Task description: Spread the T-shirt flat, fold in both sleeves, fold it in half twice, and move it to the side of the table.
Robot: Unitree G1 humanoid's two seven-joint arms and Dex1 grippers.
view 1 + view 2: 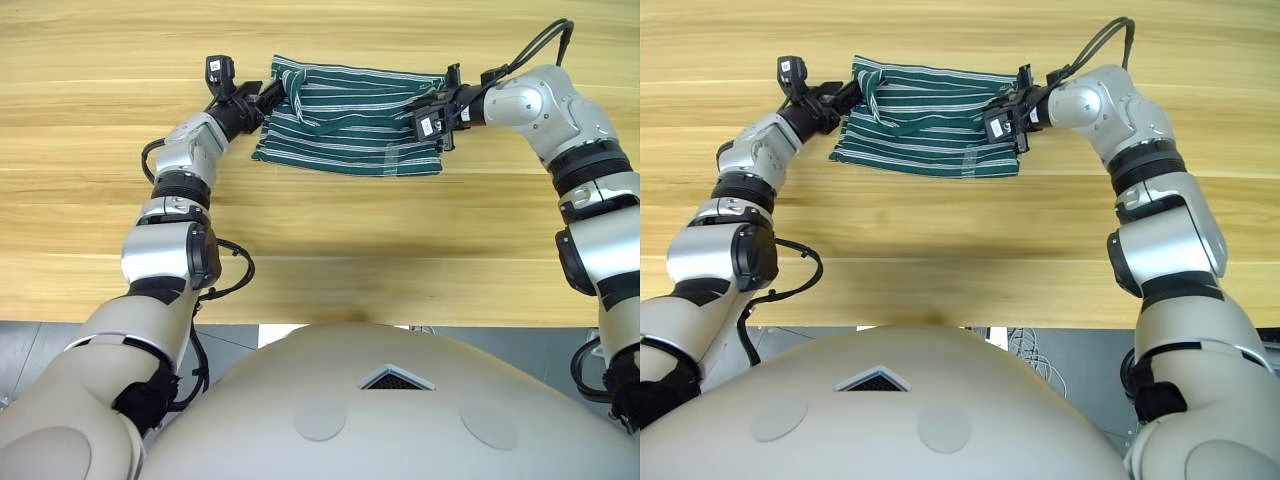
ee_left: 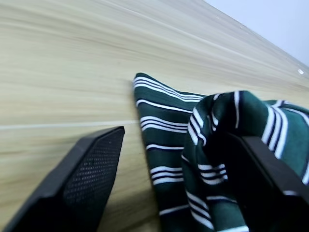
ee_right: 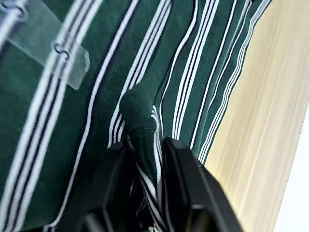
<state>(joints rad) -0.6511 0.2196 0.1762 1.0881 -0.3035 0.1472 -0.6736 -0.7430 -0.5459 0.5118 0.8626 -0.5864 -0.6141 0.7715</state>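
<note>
T-shirt [image 1: 350, 125], green with white stripes, lies as a folded rectangle on the far middle of the tabletop [image 1: 320, 230], long side running left to right. Its near edge is flat, and the left far corner is bunched up into a raised fold.

Left arm: reaches forward, elbow bent, forearm angling inward to the shirt's left edge. Left hand [image 1: 268, 96] is at that raised corner. In the left wrist view its fingers [image 2: 91, 174] are spread wide. One is bare over the wood and the other has the lifted fold of fabric draped against it. Nothing is pinched, so call it released.

Right arm: upper arm goes forward, elbow sticks out to the right, forearm folds back inward and points at the shirt's right edge. Right hand [image 1: 432, 108] sits on that edge, roughly midway along it. In the right wrist view its fingers [image 3: 186, 179] are clenched on a narrow ridge of striped fabric, so it is grasping the T-shirt.

Clear sticker strip [image 3: 53, 46] is stuck on the cloth near the right hand, toward the shirt's near edge.

The two hands are at opposite short ends of the shirt, roughly level with each other.
</note>
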